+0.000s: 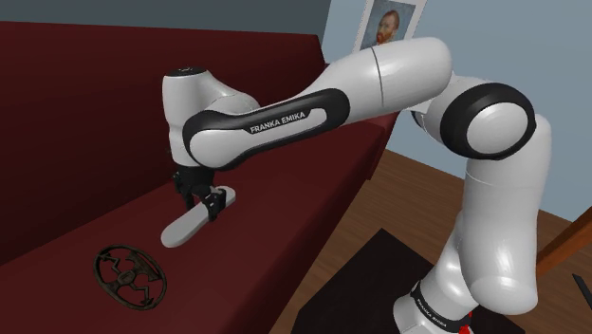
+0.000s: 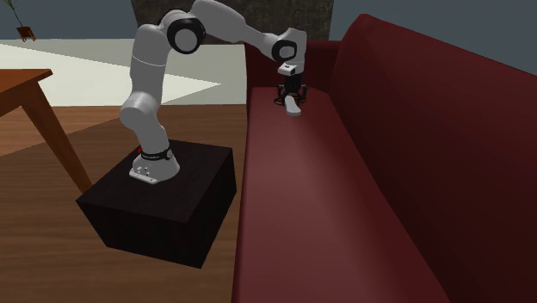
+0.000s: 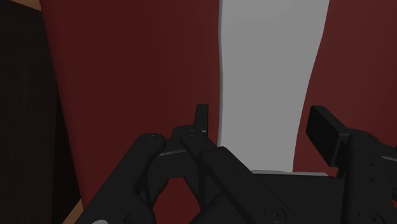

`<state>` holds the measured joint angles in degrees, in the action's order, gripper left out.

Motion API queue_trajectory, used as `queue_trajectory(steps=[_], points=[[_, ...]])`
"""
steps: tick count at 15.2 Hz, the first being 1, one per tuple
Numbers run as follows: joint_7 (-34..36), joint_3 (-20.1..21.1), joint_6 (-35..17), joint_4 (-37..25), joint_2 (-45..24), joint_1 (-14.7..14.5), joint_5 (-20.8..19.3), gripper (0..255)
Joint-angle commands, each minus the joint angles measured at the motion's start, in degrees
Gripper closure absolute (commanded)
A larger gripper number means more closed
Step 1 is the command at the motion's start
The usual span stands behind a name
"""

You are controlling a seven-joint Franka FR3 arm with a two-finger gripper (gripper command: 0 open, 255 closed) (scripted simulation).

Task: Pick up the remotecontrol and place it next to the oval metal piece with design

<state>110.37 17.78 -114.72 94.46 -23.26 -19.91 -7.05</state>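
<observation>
**Red sofa seat (image 2: 284,215) hosts a near-centre grab**

Everything rests on that sofa seat. White arm (image 1: 398,66) leans low over it. Pale remotecontrol (image 1: 182,228) lies near the oval metal piece (image 1: 128,275), apart from it. Black gripper (image 1: 202,202) straddles the remotecontrol near its middle, fingers spread and seemingly not clasping yet. Pinched that far off-centre, it would likely tilt or slip when lifted.

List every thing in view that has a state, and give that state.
remote control: lying on the sofa seat, between the fingers, not clasped.
gripper: open, with a gap showing between one finger and the remote control.
oval metal piece: lying flat on the sofa seat, apart from the remote control.
</observation>
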Motion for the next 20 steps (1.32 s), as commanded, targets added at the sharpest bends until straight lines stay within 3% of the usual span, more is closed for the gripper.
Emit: queue_trajectory(steps=[1, 6, 14, 15, 20], points=[[0.2, -0.1, -1.3, 0.6, -0.7, -0.1, -0.3, 255], [0.5, -0.4, -4.5, 2.4, -2.2, -0.2, -0.8, 255], [0.5, -0.4, -4.5, 2.4, -2.2, -0.2, -0.8, 255], [0.5, -0.4, -4.5, 2.3, -2.2, -0.2, -0.8, 0], [0.5, -0.4, -4.5, 2.3, -2.2, -0.2, -0.8, 0]])
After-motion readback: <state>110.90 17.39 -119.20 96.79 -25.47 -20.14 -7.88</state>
